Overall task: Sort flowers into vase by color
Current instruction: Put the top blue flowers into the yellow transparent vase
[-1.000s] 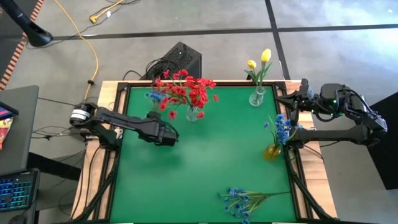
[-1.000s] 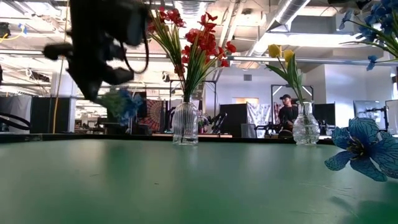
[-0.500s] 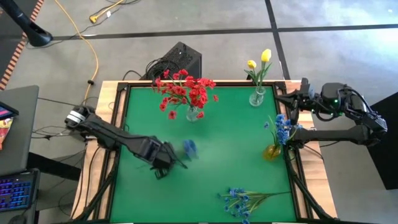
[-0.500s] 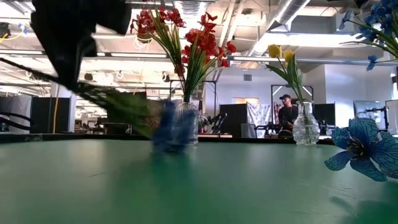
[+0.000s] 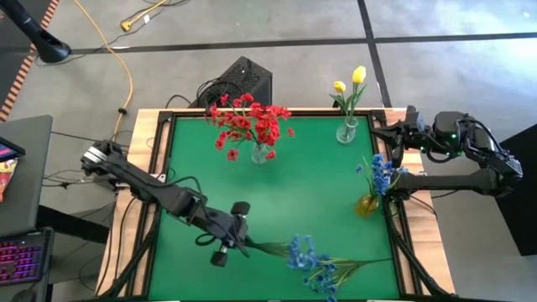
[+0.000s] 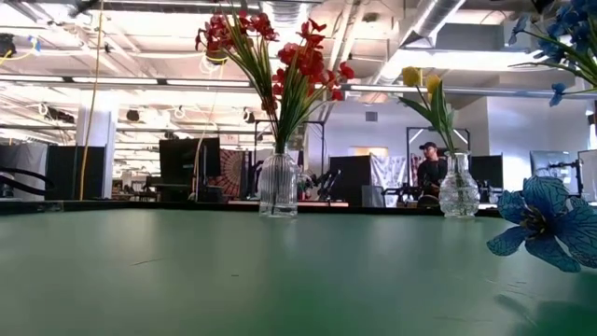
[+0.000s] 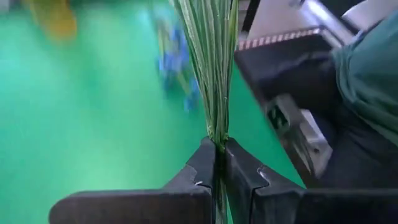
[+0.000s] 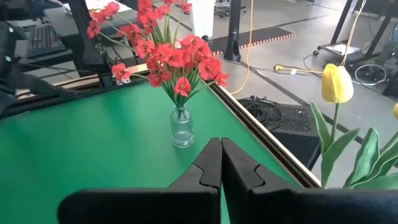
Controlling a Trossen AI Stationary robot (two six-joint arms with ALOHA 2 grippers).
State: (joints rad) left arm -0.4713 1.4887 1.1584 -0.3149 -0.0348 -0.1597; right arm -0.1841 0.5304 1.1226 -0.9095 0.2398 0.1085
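My left gripper [image 5: 242, 243] is over the table's near middle, shut on a blue flower spray [image 5: 299, 251]. The spray reaches toward the table's right; its blooms hang just above a second blue spray [image 5: 329, 273] that lies flat by the near edge. Red flowers stand in a clear ribbed vase [image 5: 259, 154] at the far middle. Yellow tulips stand in a clear vase [image 5: 346, 130] at the far right. More blue flowers stand in an amber vase [image 5: 367, 202] at the right edge. My right gripper [image 8: 221, 154] waits shut and empty over the far right corner. My left gripper pinches the bundle of thin green stems [image 7: 216, 134] between its two fingers, near the stems' lower end. The stems run on straight out past the fingertips and fan apart toward the blurred blue blooms [image 7: 177, 65]. The spray is carried sloping down toward its blooms, off the table.
The red flowers' vase [image 6: 278, 187] and the tulips' vase [image 6: 457, 196] stand along the far edge. A bloom of the lying blue spray [image 6: 541, 229] shows at the low view's right. Green table lies bare at the middle and left. A person shows far behind the table.
My left gripper has swung from beside the red flowers' vase toward the near edge and the right, rolling and tipping its wrist as it went. The blue spray went with it and now points right, over the lying spray. The gripper has left the low view.
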